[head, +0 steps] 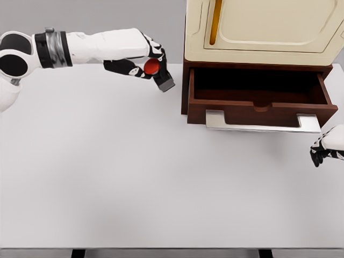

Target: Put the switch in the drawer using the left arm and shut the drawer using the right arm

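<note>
White table (pixel 134 177), grey wall behind. Left hand (pixel 141 63) has its fingers wrapped around the switch (pixel 157 72), a red button on a grey block, held above the table just left of the open drawer (pixel 258 88). Looks small, rigid, light; the smooth casing may slip, so grip the block's flat sides, not the button. Right hand (pixel 325 146) idles at the right edge, fingers curled, empty.

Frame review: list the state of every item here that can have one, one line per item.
drawer: open, nothing visible inside.
switch: held above the table, left of the drawer, not yet in it.
left hand: shut on the switch.
right hand: fingers curled, holding nothing, at the right edge.
cabinet door: shut.
</note>
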`<state>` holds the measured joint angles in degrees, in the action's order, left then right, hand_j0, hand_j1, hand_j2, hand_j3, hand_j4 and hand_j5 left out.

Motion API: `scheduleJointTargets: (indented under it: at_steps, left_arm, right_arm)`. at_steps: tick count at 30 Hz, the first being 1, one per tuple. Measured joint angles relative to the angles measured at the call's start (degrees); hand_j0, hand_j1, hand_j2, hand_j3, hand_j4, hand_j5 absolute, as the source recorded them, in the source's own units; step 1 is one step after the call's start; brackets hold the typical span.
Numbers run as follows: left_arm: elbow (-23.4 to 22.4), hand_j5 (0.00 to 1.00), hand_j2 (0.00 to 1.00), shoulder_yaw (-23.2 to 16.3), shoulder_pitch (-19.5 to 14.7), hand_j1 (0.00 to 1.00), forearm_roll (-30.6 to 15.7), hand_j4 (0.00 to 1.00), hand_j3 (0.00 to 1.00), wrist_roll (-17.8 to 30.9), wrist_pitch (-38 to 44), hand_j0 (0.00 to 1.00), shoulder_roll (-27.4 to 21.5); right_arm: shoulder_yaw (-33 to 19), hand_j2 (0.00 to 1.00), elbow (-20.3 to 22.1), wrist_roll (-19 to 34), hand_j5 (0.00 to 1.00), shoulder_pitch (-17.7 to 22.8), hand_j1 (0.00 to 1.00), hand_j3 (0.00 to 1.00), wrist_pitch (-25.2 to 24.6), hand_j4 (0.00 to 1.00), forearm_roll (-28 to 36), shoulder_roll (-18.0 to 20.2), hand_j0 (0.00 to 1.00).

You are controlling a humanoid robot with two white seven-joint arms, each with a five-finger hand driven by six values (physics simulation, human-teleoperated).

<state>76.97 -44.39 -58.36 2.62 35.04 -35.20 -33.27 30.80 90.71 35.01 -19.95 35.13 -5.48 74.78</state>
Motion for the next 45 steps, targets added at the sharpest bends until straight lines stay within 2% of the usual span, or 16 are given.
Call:
scheduleJointTargets:
  at_steps: [7, 16, 21, 27, 30, 36, 45]
  left_arm:
    - [0.15, 0.45, 0.45, 0.03, -0.26, 0.45, -1.67, 0.45, 0.45, 0.00, 0.01, 0.45, 0.42]
    - [-0.22, 0.44, 0.44, 0.03, -0.26, 0.44, -1.85, 0.44, 0.44, -1.20, 0.01, 0.44, 3.58]
    - [-0.29, 0.44, 0.44, 0.03, -0.62, 0.44, -2.39, 0.44, 0.44, -2.05, 0.02, 0.44, 4.65]
    - [-0.64, 0.44, 0.44, -0.12, -0.62, 0.44, -2.45, 0.44, 0.44, -3.00, 0.02, 0.44, 7.88]
    - [-1.99, 0.44, 0.44, -0.35, -0.79, 0.44, -2.38, 0.44, 0.44, -3.10, 0.00, 0.44, 10.36]
    - [-7.78, 0.44, 0.44, -0.49, -1.23, 0.44, -2.26, 0.44, 0.44, -3.17, 0.01, 0.44, 15.87]
    - [-9.31, 0.44, 0.44, -0.76, -1.58, 0.44, -2.13, 0.44, 0.44, -3.19, 0.03, 0.44, 18.62]
  right_arm:
    - [-0.24, 0.37, -0.02, 0.00, 0.37, 0.00, 0.37, 0.37, 0.00, 0.37, 0.34, 0.07, 0.37]
    - [-0.28, 0.37, -0.31, 0.00, 0.37, 0.00, 0.37, 0.37, 0.00, 0.37, 1.12, 0.08, 0.37]
    - [-0.31, 0.45, -0.36, 0.00, 0.45, 0.00, 0.45, 0.45, 0.00, 0.45, 1.15, 0.08, 0.45]
    - [-0.42, 0.44, -0.36, 0.00, 0.44, 0.00, 0.44, 0.44, 0.00, 0.44, 1.15, 0.08, 0.44]
    - [-0.67, 0.44, -0.37, 0.00, 0.44, 0.00, 0.44, 0.44, 0.01, 0.44, 1.15, 0.08, 0.44]
    - [-1.23, 0.43, -0.37, 0.00, 0.43, 0.00, 0.43, 0.43, 0.00, 0.43, 1.19, 0.05, 0.43]
    - [-1.64, 0.44, -0.37, 0.00, 0.44, 0.00, 0.44, 0.44, 0.00, 0.44, 1.24, 0.00, 0.44]
